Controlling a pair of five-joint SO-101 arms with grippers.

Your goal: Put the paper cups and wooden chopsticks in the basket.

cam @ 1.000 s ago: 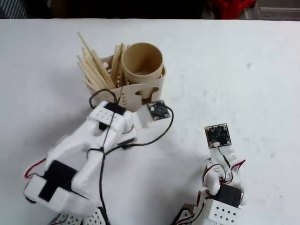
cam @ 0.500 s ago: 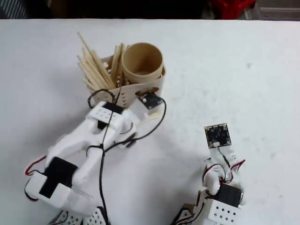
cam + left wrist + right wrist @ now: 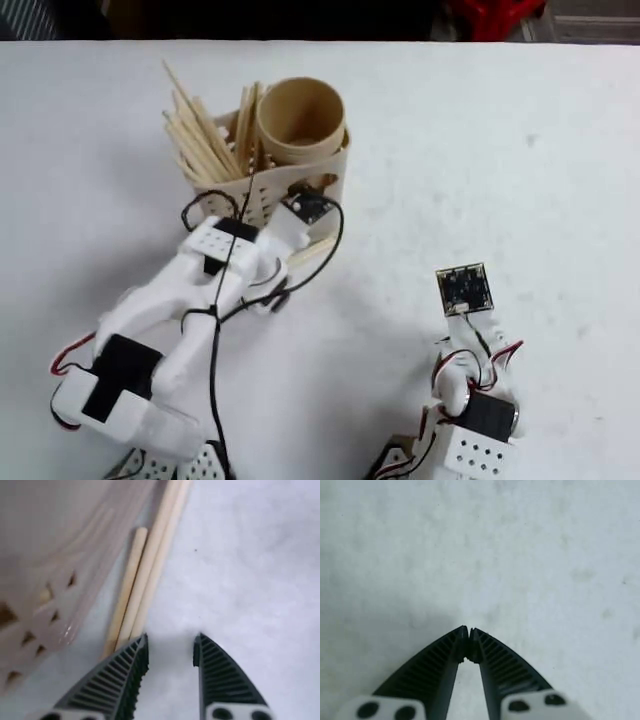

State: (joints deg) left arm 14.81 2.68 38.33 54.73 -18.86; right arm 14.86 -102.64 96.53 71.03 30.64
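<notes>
Chopsticks (image 3: pixel 200 135), pale and thin, are bundled beside a tan paper cup (image 3: pixel 300 118) in the perforated basket (image 3: pixel 268 195), upper left of the high view. Apparently three loose chopsticks (image 3: pixel 145 575) are laid just beside its wall, by the left gripper (image 3: pixel 170 642), its tips parted. The right gripper (image 3: pixel 468 645) is closed on nothing.

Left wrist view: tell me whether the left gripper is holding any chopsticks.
No: the left gripper is open and empty; the chopsticks lie on the table beside the basket.

Overhead view looking down, wrist views close above table (image 3: pixel 560 150)
</notes>
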